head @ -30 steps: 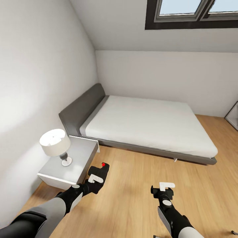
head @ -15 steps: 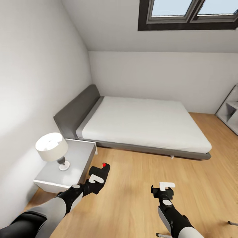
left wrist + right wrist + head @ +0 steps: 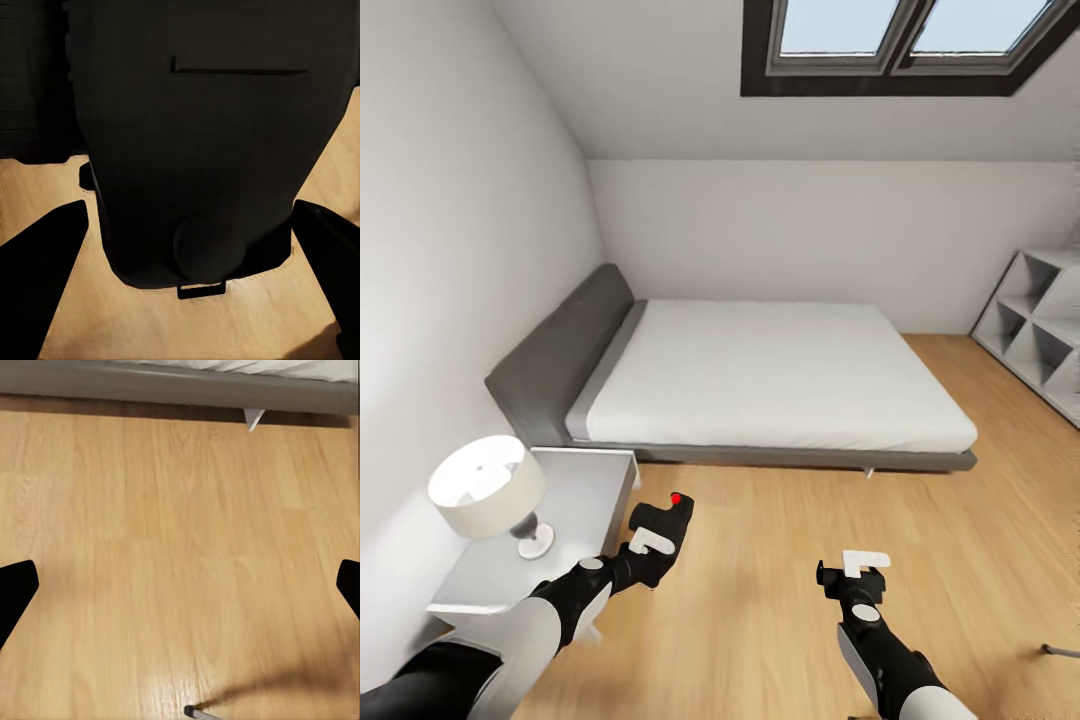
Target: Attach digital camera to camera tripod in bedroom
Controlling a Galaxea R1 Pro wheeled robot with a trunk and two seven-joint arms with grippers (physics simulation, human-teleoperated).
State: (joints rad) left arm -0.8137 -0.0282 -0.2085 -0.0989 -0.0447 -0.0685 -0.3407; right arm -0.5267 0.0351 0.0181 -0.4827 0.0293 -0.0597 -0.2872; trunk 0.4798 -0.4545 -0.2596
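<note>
while the left gripper [image 3: 657, 535] has its jaws closed on the camera [image 3: 662, 522], carried above the floor [image 3: 760, 560] near the bed [image 3: 770, 385], the right gripper [image 3: 860, 570] is empty, jaws apart. mounting on the tripod remains.

1. We see two arms with glossy black joints and pale grey shells.
2. The left gripper [image 3: 651, 543] and right gripper [image 3: 863, 563] each carry a white bracket on black housing.
</note>
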